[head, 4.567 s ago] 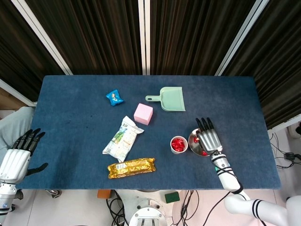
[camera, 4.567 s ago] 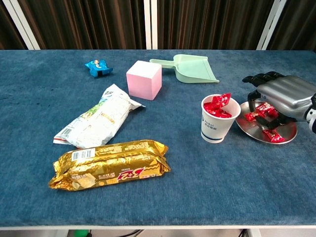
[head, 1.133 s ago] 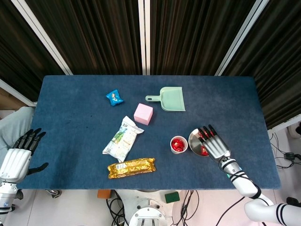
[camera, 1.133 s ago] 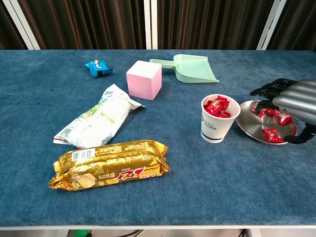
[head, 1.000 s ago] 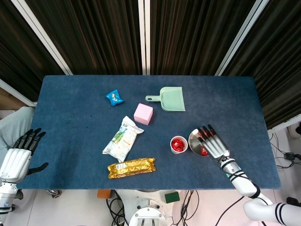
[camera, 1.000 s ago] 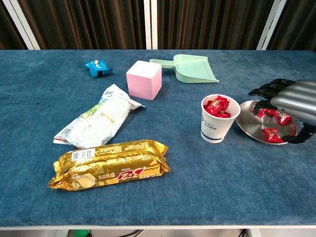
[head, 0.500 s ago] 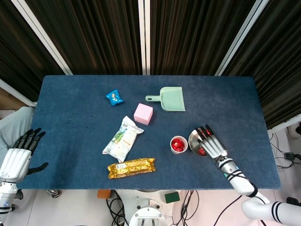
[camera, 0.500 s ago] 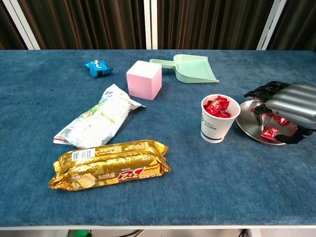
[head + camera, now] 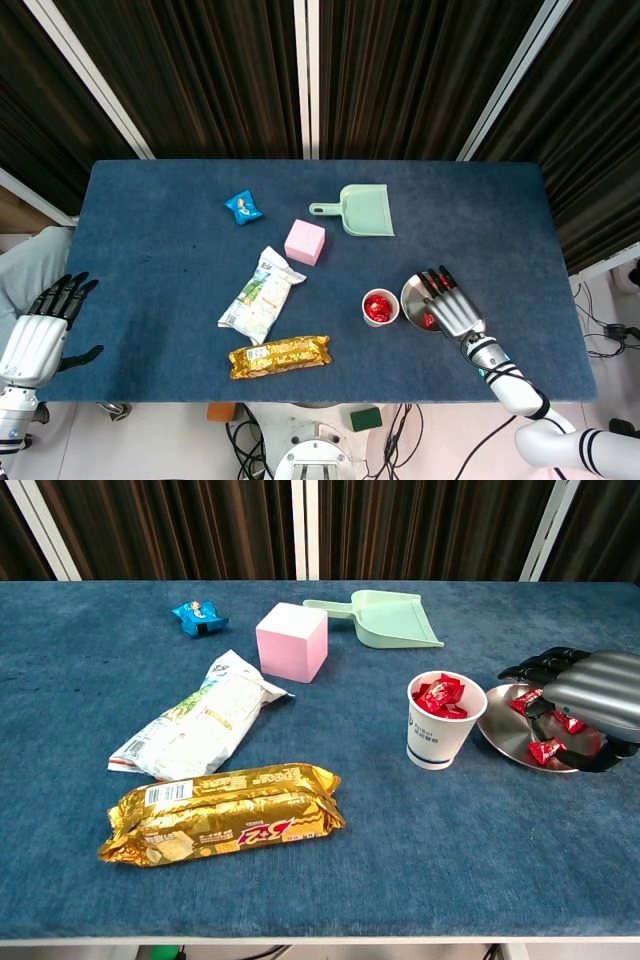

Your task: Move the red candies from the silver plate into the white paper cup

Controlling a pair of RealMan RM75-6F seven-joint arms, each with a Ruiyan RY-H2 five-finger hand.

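Note:
The white paper cup [image 9: 445,720] stands right of centre with several red candies [image 9: 440,695] inside; it also shows in the head view [image 9: 380,306]. Just to its right lies the silver plate [image 9: 503,736] with a few red candies [image 9: 545,750] on it. My right hand [image 9: 590,692] hangs low over the plate [image 9: 411,291], fingers spread and arched downward, the thumb lying beside the nearest candy. I see nothing lifted in it. My left hand [image 9: 40,325] is off the table's left edge, fingers apart and empty.
A pink cube [image 9: 292,640] and a green dustpan [image 9: 385,618] sit behind the cup. A blue snack packet [image 9: 198,615] is at the back left. A white-green bag [image 9: 200,720] and a gold wrapped bar [image 9: 225,813] lie front left.
My right hand has shifted a little over the plate, staying low, its thumb closing in toward the front candy. The left hand has stayed still.

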